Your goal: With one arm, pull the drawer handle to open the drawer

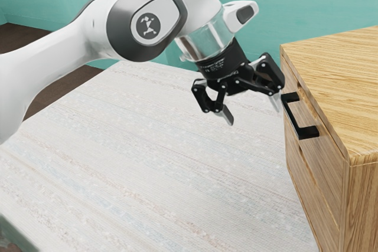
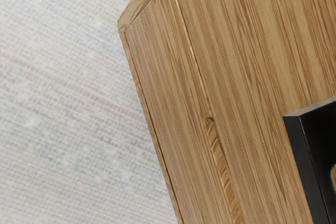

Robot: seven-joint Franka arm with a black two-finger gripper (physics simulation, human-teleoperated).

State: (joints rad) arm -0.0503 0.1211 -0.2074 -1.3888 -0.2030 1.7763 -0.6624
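A light wooden cabinet (image 1: 342,87) stands at the exterior view's right. Its upper drawer front (image 1: 316,146) lies flush with the cabinet face and carries a black bar handle (image 1: 299,116). My black gripper (image 1: 252,108) hangs open just to the left of the handle's upper end. The nearer finger is a short way off the handle and nothing lies between the fingers. In the wrist view the drawer front (image 2: 247,77) is close ahead, with the black handle (image 2: 312,166) beside it.
The cabinet rests on a pale woven surface (image 1: 136,157) that stretches to the exterior view's left and front. A teal wall (image 1: 307,4) runs behind. The same woven surface (image 2: 63,103) shows beside the cabinet in the wrist view.
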